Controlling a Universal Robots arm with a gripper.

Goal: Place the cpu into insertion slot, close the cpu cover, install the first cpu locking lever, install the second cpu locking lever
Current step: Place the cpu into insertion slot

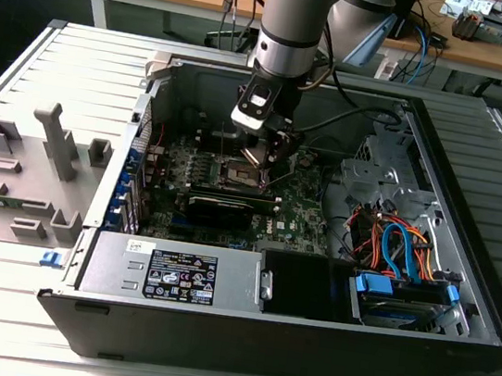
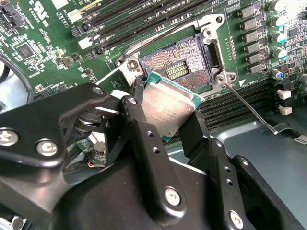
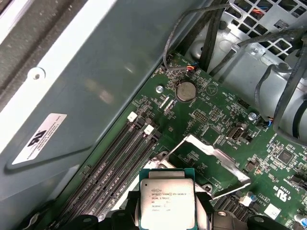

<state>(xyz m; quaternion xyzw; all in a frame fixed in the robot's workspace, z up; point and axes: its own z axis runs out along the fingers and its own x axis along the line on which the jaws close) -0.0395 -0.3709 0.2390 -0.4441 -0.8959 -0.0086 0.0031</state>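
Note:
My gripper (image 2: 165, 115) is shut on the cpu (image 2: 169, 106), a flat square chip with a silver-grey top and green edge, held tilted between two black fingers (image 2: 144, 139). The cpu hangs just above one edge of the insertion slot (image 2: 180, 64), whose brownish-gold pin field lies bare. In the first wrist view the cpu (image 3: 166, 201) sits between the fingers, and the cpu cover (image 3: 211, 155), a thin silver frame, stands swung open beside the socket. A thin wire locking lever (image 2: 249, 108) juts out from a socket corner, unlatched. In the exterior view the gripper (image 1: 257, 154) hovers over the insertion slot (image 1: 241, 177).
Long black memory slots (image 2: 120, 19) flank the socket. A grey power supply box (image 1: 173, 275) fills the case's near side, and a drive with blue and orange cables (image 1: 400, 256) lies at the exterior view's right. A grey parts fixture (image 1: 19, 174) stands outside the case.

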